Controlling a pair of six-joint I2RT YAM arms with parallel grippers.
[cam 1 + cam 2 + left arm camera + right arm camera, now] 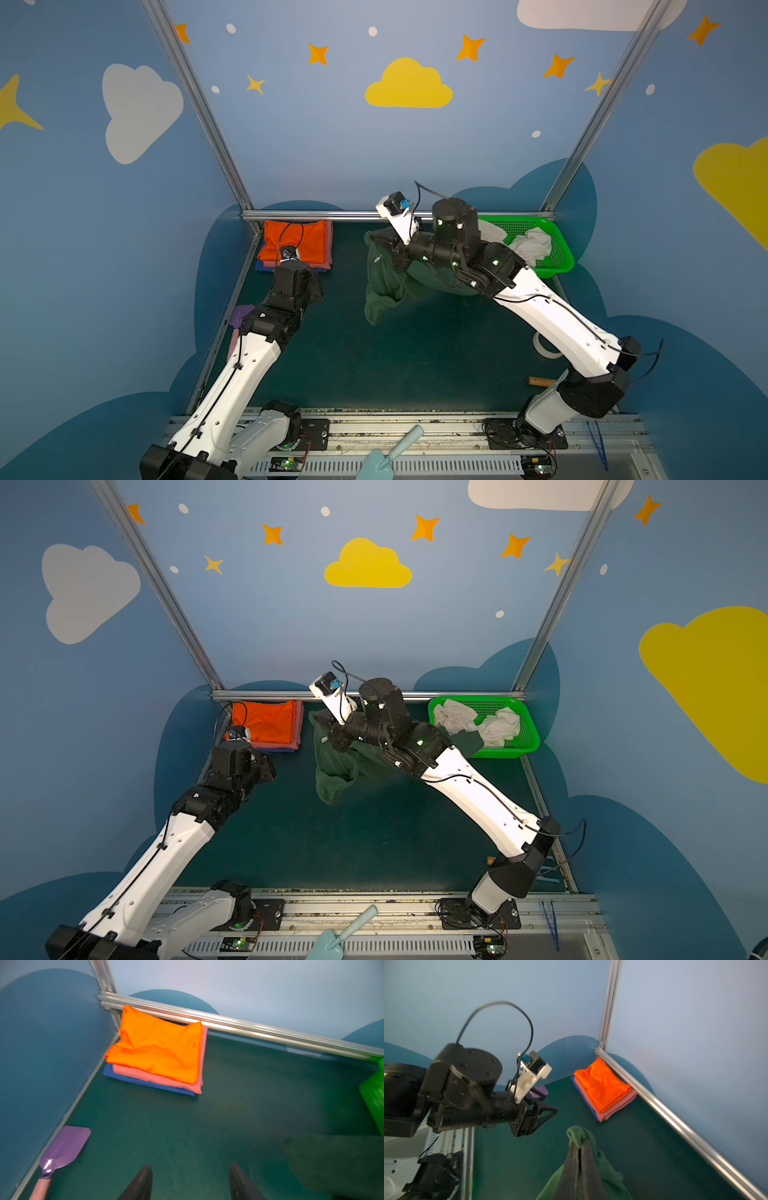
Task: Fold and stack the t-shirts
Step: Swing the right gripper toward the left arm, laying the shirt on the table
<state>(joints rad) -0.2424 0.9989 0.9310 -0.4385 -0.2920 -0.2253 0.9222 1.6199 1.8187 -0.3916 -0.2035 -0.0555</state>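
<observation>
Right now my right claw (pixel 579 1144) is pinched tight on a bunched edge of the dark green soft cloth t-shirt (pixel 609 1174), and a small knob of fabric pokes out past the fingertips. In both top views the shirt hangs from that grip over the back middle of the dark green desk (pixel 415 357). It droops in loose folds under my right arm, and one end trails to the near corner of the green plastic mesh basket (pixel 528 746). I cannot tell whether its lowest fold touches the desk.

My left claw (pixel 191 1167) stands wide with nothing between its fingers, above bare desk in front of the folded pile. That pile sits in the far left corner against the metal rail: the bright orange cloth t-shirt (pixel 158 1051) on top, the pink cloth t-shirt (pixel 166 1081) under it, and the blue cloth t-shirt (pixel 145 1083) at the bottom. The crumpled white cloth t-shirt (pixel 498 725) lies inside the basket at the far right. A purple plastic scoop with a pink handle (pixel 64 1149) lies along the desk's left edge.
</observation>
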